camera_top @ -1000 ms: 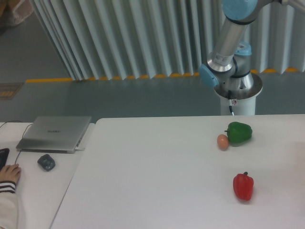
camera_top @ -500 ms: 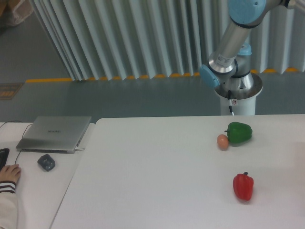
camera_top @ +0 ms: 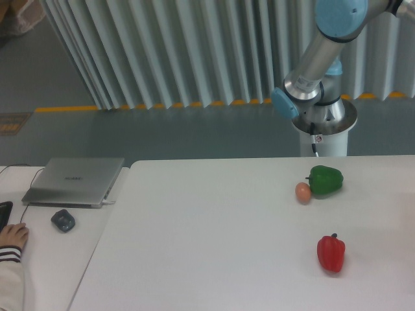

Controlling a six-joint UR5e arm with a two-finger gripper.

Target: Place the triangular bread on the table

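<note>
Three food items lie on the white table point(camera_top: 214, 240): a green pepper point(camera_top: 325, 181) toward the far right, a small orange-brown egg point(camera_top: 303, 192) touching or just beside its left flank, and a red pepper point(camera_top: 331, 253) nearer the front edge, well apart from the other two and lying with its stem pointing away from the camera. No bread is seen anywhere on the tabletop, so its location cannot be reported from this view. The robot arm point(camera_top: 318, 58) rises from a round white pedestal point(camera_top: 323, 133) behind the far edge of the table, its silver links and light-blue joint caps running up and out of the top right corner. The gripper is out of frame, so whether its jaws are spread or pressed together cannot be told. To the left, a smaller adjoining desk point(camera_top: 45, 259) carries a closed grey laptop point(camera_top: 76, 181) and a dark mouse point(camera_top: 63, 220) just in front of it. A person's hand point(camera_top: 11, 236) in a striped cuff rests at the desk's left edge. Behind, vertical ribbed panels point(camera_top: 194, 48) stand above a grey floor with a yellow line point(camera_top: 149, 105).
</note>
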